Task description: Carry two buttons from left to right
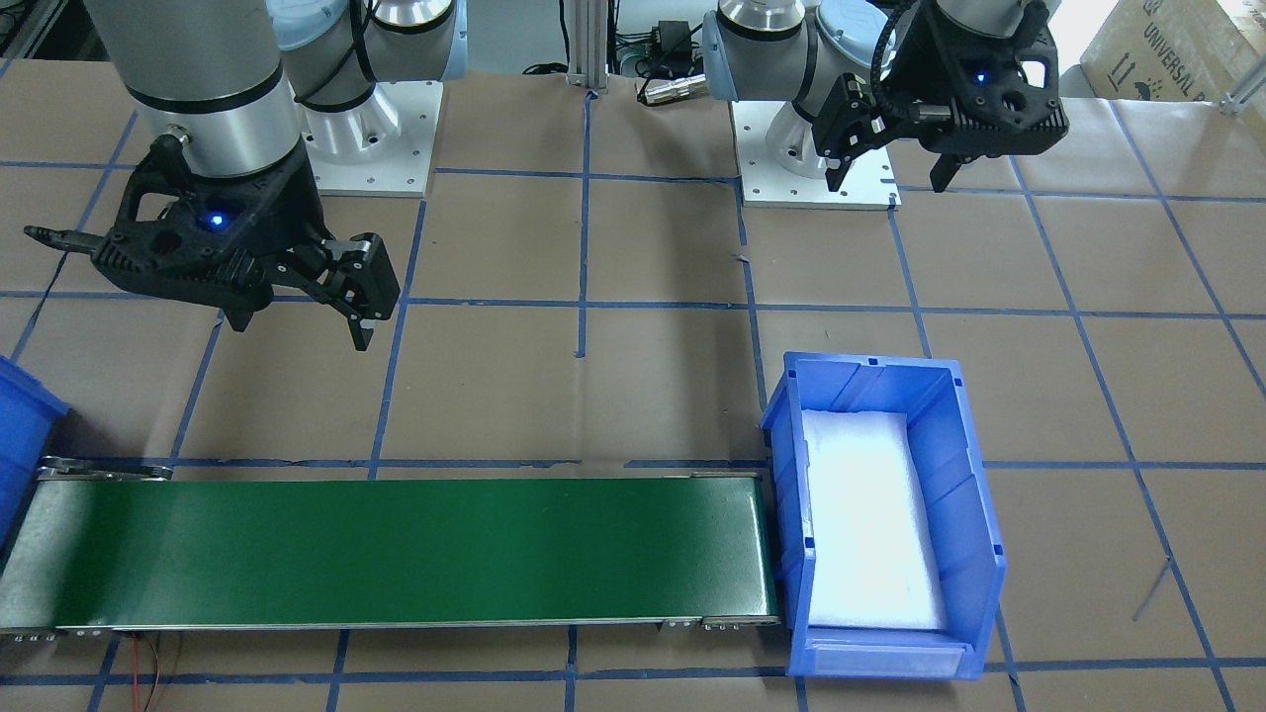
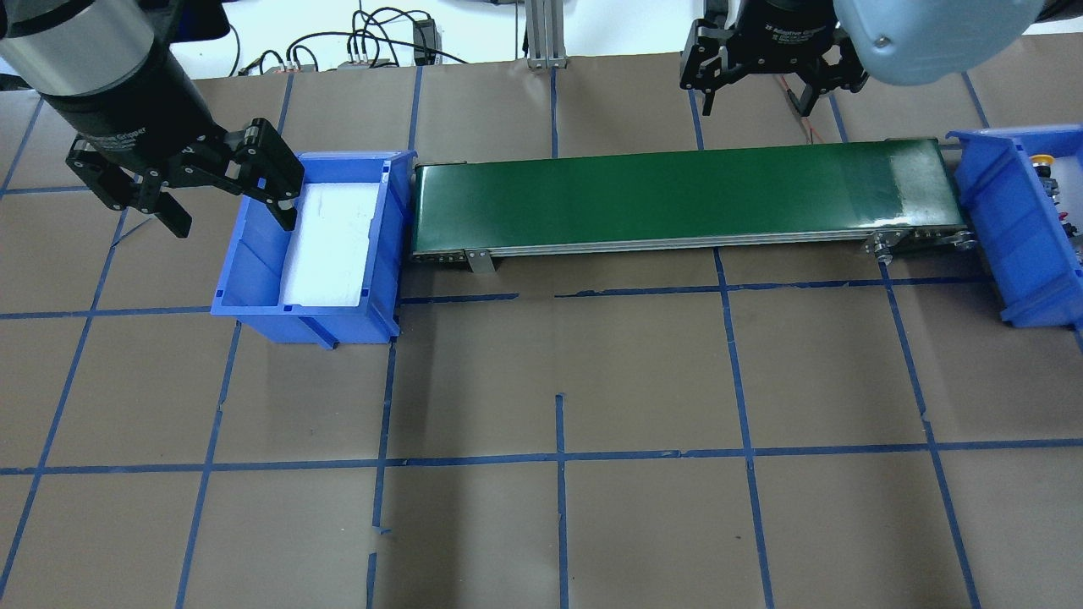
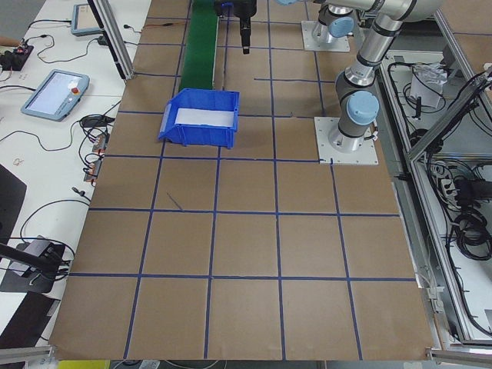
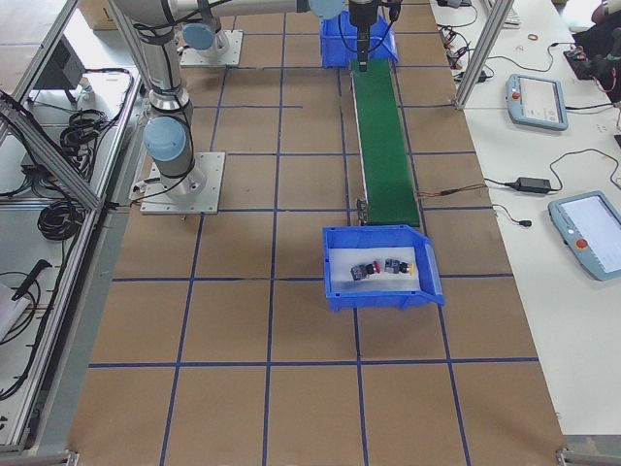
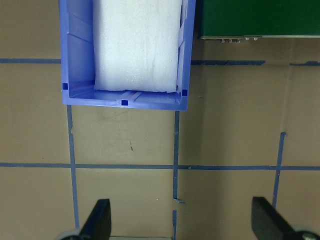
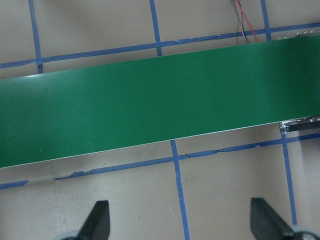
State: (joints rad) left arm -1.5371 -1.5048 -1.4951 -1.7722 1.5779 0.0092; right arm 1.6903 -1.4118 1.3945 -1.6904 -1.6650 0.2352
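Black fingers (image 5: 100,222) of my left jaws sit lowest in the wrist view, spread wide and released, over the brown surface (image 5: 125,135) just short of the foam-lined left bin (image 5: 125,102). My right jaws are equally released, fingers (image 6: 97,220) apart, hanging beside the green belt (image 6: 150,115). Both buttons (image 4: 383,269) lie in the right bin (image 4: 340,296), small and blurred there and nearly cropped away overhead. "Adaptive Gripper" shows faintly on my left wrist (image 2: 118,135). A carton (image 1: 1177,44) reads "UNIVERSAL", the rest cut off.

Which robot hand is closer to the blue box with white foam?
Left. The left end effector hangs near the blue bin; the right end effector hovers far off along the green conveyor.
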